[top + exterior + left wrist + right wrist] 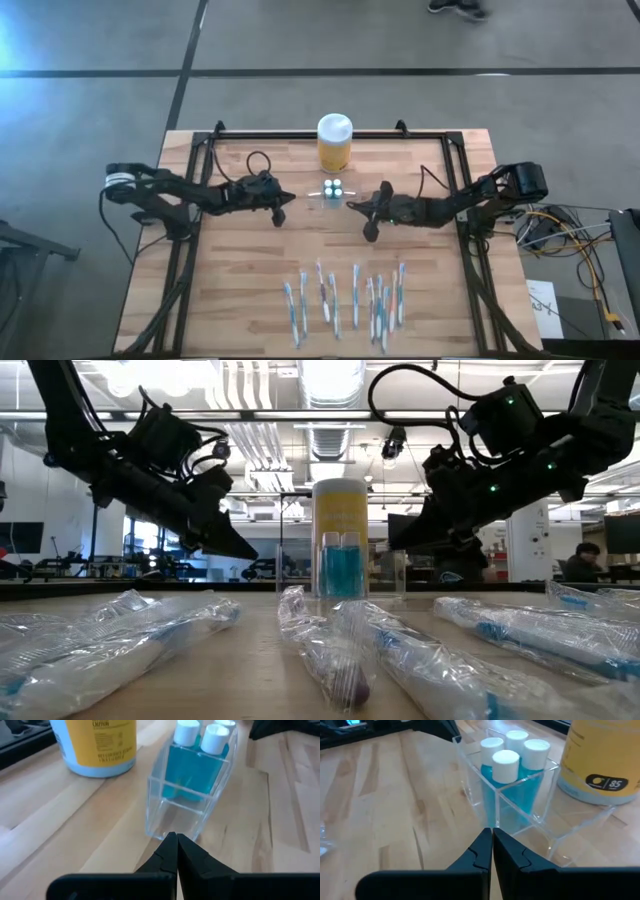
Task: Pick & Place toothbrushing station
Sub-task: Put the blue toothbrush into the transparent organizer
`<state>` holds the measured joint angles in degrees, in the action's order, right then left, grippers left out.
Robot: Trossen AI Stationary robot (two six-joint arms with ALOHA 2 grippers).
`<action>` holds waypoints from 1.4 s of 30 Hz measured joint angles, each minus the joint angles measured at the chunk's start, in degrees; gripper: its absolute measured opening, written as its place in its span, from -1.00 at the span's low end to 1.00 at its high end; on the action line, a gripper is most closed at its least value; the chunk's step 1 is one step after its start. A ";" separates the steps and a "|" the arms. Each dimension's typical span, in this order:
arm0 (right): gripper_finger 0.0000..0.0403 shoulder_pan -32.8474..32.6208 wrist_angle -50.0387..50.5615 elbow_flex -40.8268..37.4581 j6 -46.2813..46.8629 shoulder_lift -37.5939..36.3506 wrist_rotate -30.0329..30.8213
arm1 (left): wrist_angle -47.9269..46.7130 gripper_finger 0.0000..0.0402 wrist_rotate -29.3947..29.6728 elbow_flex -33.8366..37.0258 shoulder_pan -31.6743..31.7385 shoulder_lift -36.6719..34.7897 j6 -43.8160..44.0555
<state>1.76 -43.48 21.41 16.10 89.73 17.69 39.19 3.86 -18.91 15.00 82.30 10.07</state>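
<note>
Two claws of mine hang over the middle of the table, both pinched tight with nothing between the tips. My left gripper (176,840) points at one end of the toothbrushing station (192,785), just short of its clear wall; my right gripper (491,834) points at the opposite end, equally close, though I cannot say for sure whether either tip touches the plastic. Nearest the front edge lies a row of wrapped toothbrushes (345,300) (in the low view their crinkled bags blur and run off the sides). Beyond them the station stands upright on the wooden table (240,290) between my two claws, holding small blue bottles (506,775) with white caps; its walls are so clear that their edges are hard to trace. Just behind it stands the yellow jar (334,143), whose top is cut off in both wrist views.
</note>
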 joint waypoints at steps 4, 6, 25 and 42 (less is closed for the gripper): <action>-0.94 0.15 0.00 0.00 0.20 0.00 0.93 | -0.12 -0.98 -1.47 -0.80 -0.02 0.00 -0.50; -0.94 0.14 0.00 0.00 0.69 0.00 1.05 | -0.20 -0.99 -1.66 -1.11 -0.02 0.00 -0.55; -0.94 -10.77 17.01 3.29 0.08 -17.11 -3.57 | -13.03 -0.99 -17.65 0.33 -4.81 -20.53 -5.67; -0.94 -37.41 93.16 23.55 58.76 -29.43 4.68 | -25.53 -0.98 -19.81 8.21 -5.40 -49.83 -0.33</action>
<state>-35.65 49.68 44.96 74.86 60.31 22.37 13.66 -15.96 -10.70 9.61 32.48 9.73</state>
